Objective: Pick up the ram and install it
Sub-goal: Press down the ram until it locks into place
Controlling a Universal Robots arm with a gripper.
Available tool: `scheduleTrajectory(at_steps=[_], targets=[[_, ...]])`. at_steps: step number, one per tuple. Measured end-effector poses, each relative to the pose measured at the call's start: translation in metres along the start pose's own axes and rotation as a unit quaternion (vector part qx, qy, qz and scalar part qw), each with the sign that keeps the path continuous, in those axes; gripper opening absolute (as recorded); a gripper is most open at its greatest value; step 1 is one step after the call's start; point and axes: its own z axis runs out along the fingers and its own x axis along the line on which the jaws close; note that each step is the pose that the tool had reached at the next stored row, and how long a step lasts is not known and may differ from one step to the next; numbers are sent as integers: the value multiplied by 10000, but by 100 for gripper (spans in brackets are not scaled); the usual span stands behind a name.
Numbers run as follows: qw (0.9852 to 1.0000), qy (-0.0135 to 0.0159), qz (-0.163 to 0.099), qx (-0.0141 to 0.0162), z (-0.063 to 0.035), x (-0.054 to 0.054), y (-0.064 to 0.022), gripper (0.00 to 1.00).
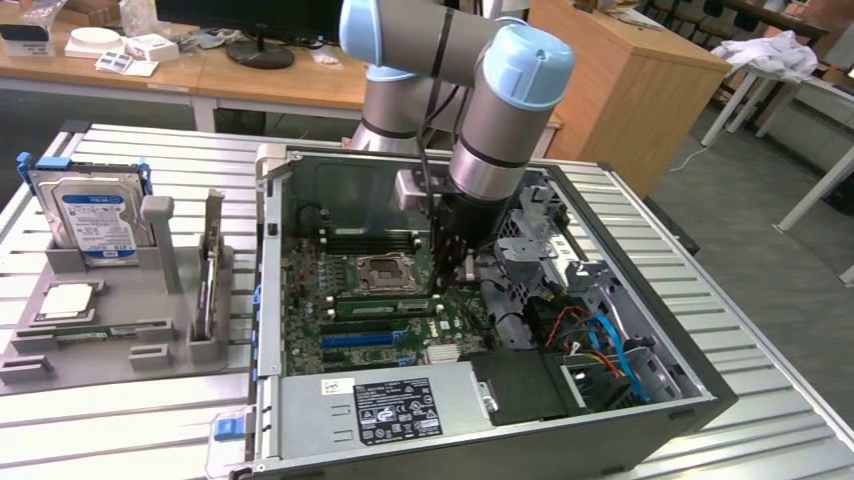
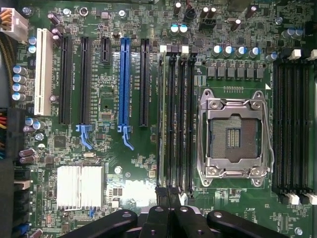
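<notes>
On the exterior view's left, a grey fixture tray [image 1: 94,345] holds parts upright for easy picking: a hard drive [image 1: 91,222] w/ blue rails, a CPU [image 1: 67,300] lying flat, a card standing on edge [image 1: 211,270]. Center: open PC case [image 1: 641,400], motherboard [image 1: 334,300] exposed so the arm can reach straight down. The ram [image 1: 383,307] already sits in the slot of its bank farthest from the CPU socket [image 1: 383,270]; in the wrist view it's the thin edge-on green strip [image 2: 161,114] beside the empty black slots. Gripper [image 1: 454,275] hangs over the board just right of the socket, jaws fully closed on nothing, fingers [image 2: 163,218] pinched together at the stick's end, probably for pressing it home.
</notes>
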Motion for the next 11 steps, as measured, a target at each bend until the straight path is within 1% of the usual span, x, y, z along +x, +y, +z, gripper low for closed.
scheduleTrajectory(at_steps=[11], targets=[[10000, 0, 0, 0, 47, 1, -1, 11]])
